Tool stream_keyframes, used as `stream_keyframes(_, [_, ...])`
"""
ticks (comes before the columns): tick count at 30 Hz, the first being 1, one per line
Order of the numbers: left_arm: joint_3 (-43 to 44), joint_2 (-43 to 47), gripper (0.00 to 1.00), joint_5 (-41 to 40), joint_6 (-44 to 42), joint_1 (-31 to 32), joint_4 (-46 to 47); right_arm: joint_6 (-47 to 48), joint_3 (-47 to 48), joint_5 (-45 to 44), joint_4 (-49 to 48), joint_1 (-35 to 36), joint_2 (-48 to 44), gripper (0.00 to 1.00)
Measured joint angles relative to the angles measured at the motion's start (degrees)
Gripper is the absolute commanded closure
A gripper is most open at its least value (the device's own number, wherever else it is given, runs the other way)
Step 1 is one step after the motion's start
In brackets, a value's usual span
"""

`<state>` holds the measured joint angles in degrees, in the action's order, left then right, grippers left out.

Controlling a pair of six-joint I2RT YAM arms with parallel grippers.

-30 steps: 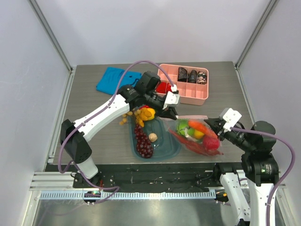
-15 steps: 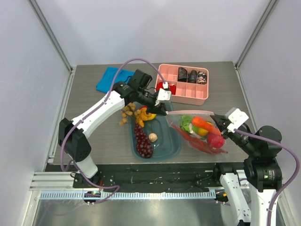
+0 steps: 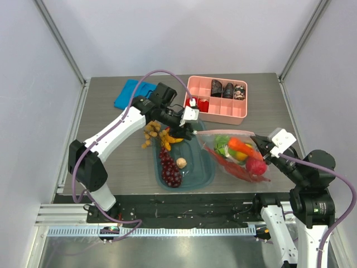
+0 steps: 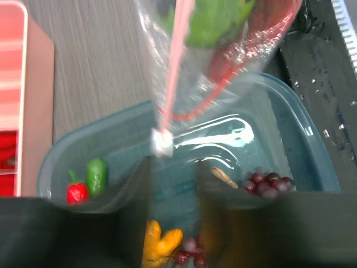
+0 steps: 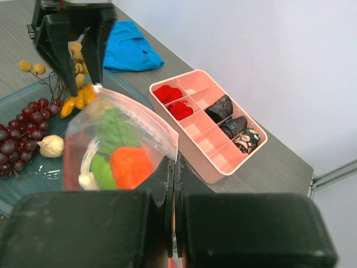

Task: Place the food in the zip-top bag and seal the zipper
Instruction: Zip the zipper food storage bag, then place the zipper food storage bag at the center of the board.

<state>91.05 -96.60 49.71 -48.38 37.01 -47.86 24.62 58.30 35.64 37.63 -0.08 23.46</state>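
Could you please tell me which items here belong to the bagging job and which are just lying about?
Job: zip-top bag, its pink zipper, the food inside.
Lying about: teal tub, pink divided tray, blue cloth.

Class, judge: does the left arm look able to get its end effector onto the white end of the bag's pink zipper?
Probably yes. The left end effector is open, and the zipper's white end lies just ahead of its fingers, nothing between. The right end effector pinches the zip-top bag's far corner.
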Motion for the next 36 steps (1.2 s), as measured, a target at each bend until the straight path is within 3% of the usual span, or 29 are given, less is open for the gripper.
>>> stream_keyframes(2, [0.2, 0.0, 0.33, -0.5, 1.9, -0.3, -0.5, 0.0, 0.0, 0.5, -0.8, 0.0, -0.3, 0.99])
stream_keyframes(5, [2.3, 0.0, 0.27, -1.7, 6.0, 0.6, -0.2, 0.0, 0.0, 2.4, -1.4, 0.0, -1.2, 0.99])
stream_keyframes(14, [8.0, 0.1, 0.23, -4.1, 14.3, 9.7, 8.0, 0.2, 0.0, 5.6, -2.4, 0.0, -1.8, 0.99])
stream_keyframes(26, [11.2, 0.5, 0.23, -6.1, 18.4, 10.2, 16.2, 0.7, 1.3, 7.8, -2.0, 0.0, -1.8, 0.99])
stream_keyframes(30, [11.3, 0.5, 0.33, -5.2, 18.2, 10.9, 16.3, 0.7, 1.4, 8.7, -2.1, 0.0, -1.8, 0.99])
stream_keyframes(33, [12.5, 0.3, 0.47, -3.2, 18.3, 11.8, 15.4, 0.4, 1.4, 9.1, -2.5, 0.0, -1.8, 0.99])
stream_keyframes(34, [13.3, 0.3, 0.58, -2.3, 18.3, 12.2, 14.9, 0.3, 1.4, 9.3, -2.9, 0.0, -1.8, 0.99])
stream_keyframes(36, [14.4, 0.3, 0.68, -0.2, 18.3, 12.9, 14.1, 0.0, 1.4, 9.5, -3.6, 0.0, -1.8, 0.99])
